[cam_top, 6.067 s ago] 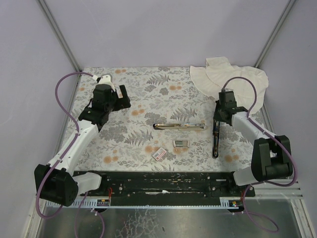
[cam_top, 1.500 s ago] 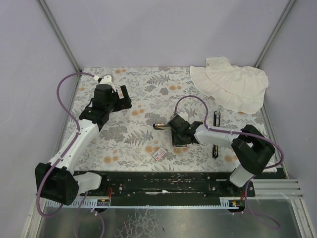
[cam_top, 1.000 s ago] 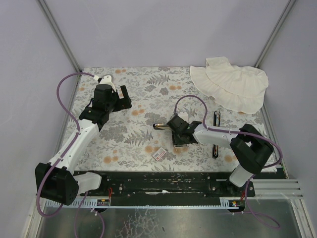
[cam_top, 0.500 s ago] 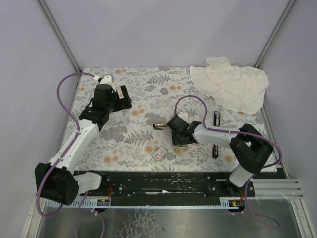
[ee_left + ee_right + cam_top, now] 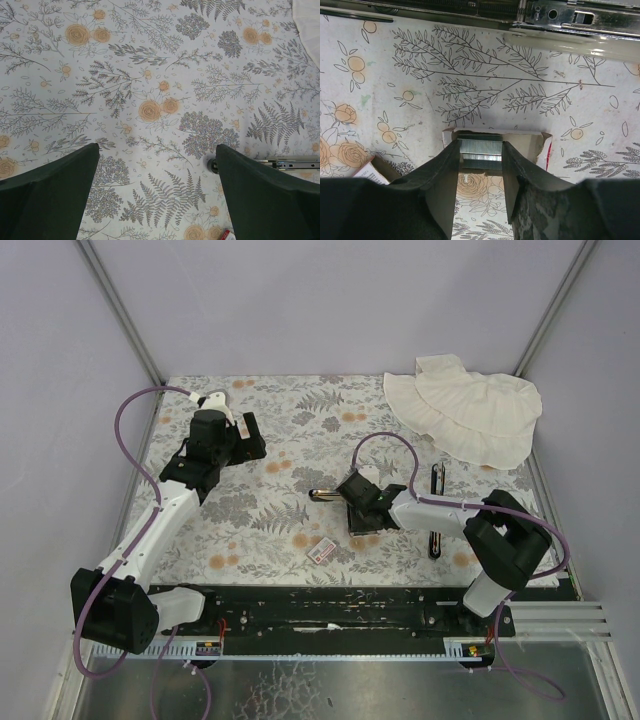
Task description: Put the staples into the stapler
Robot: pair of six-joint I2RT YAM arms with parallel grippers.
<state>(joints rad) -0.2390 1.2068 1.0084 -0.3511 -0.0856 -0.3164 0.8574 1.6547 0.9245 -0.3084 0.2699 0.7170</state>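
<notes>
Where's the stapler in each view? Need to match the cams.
Top external: the stapler lies mid-table; only its left end shows.
Left wrist: stapler at the right edge, low.
Right wrist: stapler along the top edge, beyond the staples.
Shared landmark: the box sleeve, at the bottom edge in left wrist, lower left in right wrist.

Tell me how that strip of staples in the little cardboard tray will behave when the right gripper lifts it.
The staples are a thin, finely ribbed metal strip, so probably stiff yet brittle: a hard squeeze from the right gripper could snap them. They look smooth, so possibly slippery. The tray is light cardboard and may lift too.
</notes>
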